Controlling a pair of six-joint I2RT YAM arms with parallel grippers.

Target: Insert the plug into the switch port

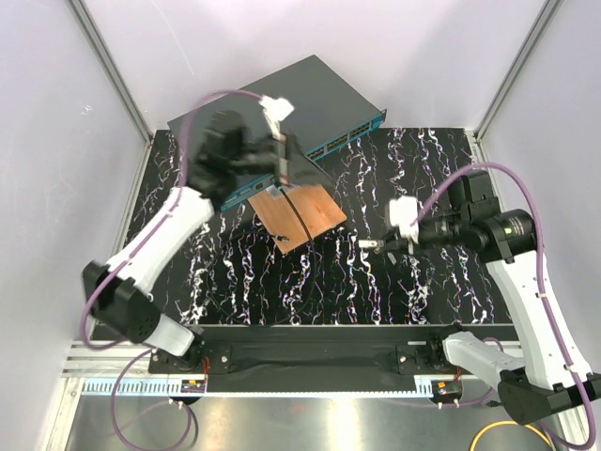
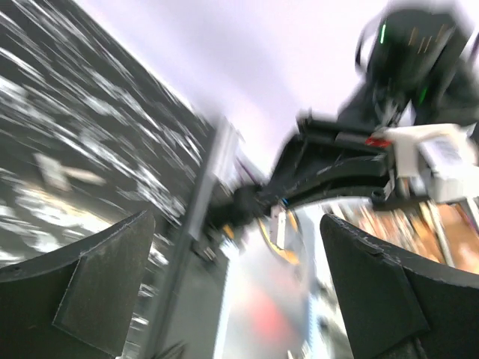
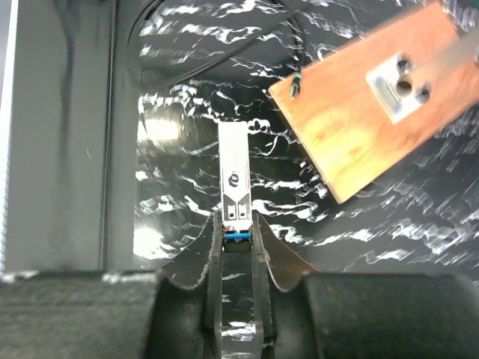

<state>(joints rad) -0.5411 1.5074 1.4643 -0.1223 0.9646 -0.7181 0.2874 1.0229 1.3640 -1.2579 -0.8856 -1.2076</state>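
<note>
I see bright, even light overhead; my left wrist feed smears with motion blur, and glare patches the desk (image 3: 161, 131) in my right wrist feed.

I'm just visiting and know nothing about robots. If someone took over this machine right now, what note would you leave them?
Left tool: open and empty, above the near edge of the switch, beside the copper-brown board.
Right tool: shut on the silver plug, well short of the switch.
Switch: at the far side of the table, teal port face towards the arms.
Done: plug gripped.
Left: carry it to the port face and push it into a port.
</note>
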